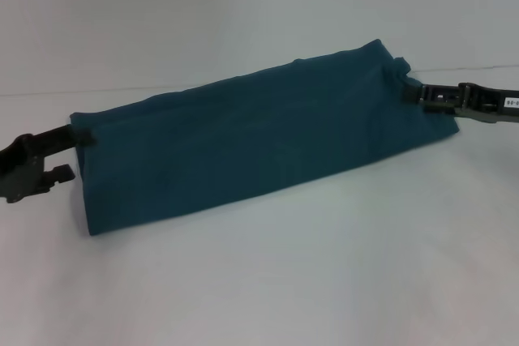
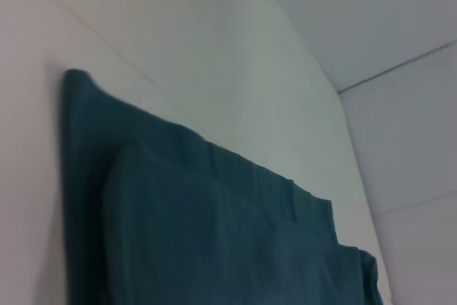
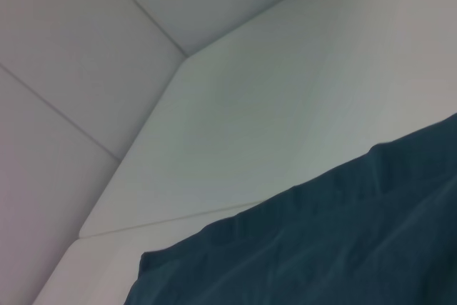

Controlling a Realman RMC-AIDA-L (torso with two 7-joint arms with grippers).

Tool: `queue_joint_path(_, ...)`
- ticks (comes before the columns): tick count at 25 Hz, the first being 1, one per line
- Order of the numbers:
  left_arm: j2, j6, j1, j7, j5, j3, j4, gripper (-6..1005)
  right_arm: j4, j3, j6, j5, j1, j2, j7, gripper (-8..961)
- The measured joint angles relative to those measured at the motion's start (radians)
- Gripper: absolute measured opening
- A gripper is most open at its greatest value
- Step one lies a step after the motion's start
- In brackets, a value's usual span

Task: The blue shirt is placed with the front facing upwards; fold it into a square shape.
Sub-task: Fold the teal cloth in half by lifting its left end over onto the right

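Table surface carries the blue shirt, already a long band stretched corner to corner, lying flat. Step in hand, by judgement: a lengthwise fold; next, lay the far edge forward evenly. Left gripper is open above the left corner, right gripper above the right corner. Chest lettering and collar are hidden; wrist views show no fingers.

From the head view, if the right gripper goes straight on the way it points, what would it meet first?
The right gripper points leftward along the blue shirt whose end it is above, so probably more folded shirt; depth is unclear.
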Motion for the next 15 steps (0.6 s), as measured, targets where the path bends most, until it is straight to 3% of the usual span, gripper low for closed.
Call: queue_joint_path(15, -0.003, 0.01, 0.007, 0.0, 0.008, -0.011, -0.003, 891, 0.0, 0.017, 0.015, -0.002, -0.009, -0.002, 0.006, 784)
